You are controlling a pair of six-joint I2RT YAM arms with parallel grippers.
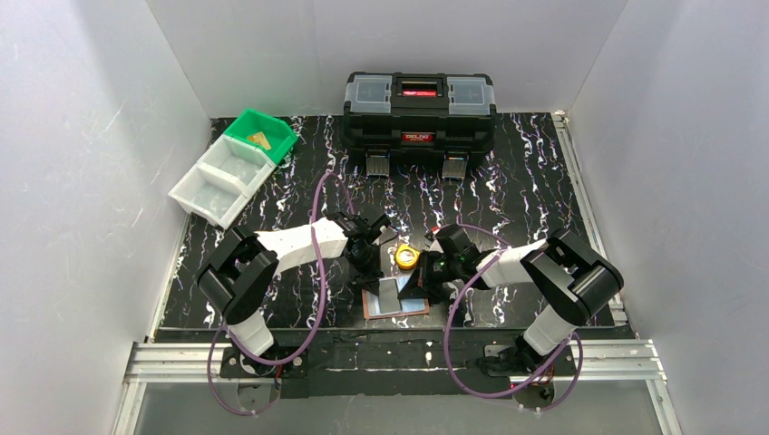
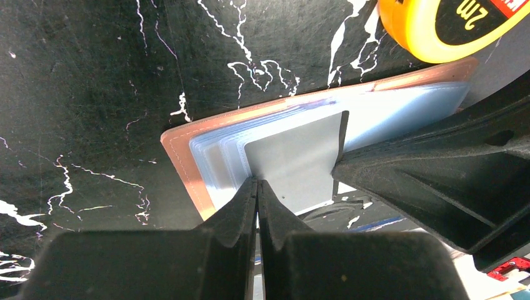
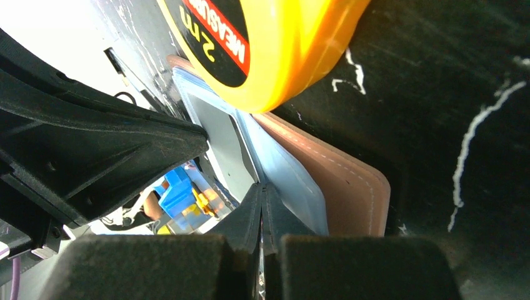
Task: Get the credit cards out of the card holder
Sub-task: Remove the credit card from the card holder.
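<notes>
Noting card holder [image 2: 181,156] open on worktop [image 2: 94,75] beside tape measure [image 2: 437,25]. Left pincer [image 2: 257,187] clenched on whitish card [image 2: 294,162], tilted up from clear sleeves [image 3: 294,181]; right pincer [image 3: 262,190] clenched at sleeve edge, we judge steadying holder for the pull.

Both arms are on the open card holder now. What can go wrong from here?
1. Left gripper and right gripper are both shut at the grey card, crowded together; they may collide or tug against each other.
2. Unclear whether card or clear sleeve is pinched; pulling could drag the whole card holder.
3. Tape measure sits right by the holder's edge and may get knocked.
</notes>
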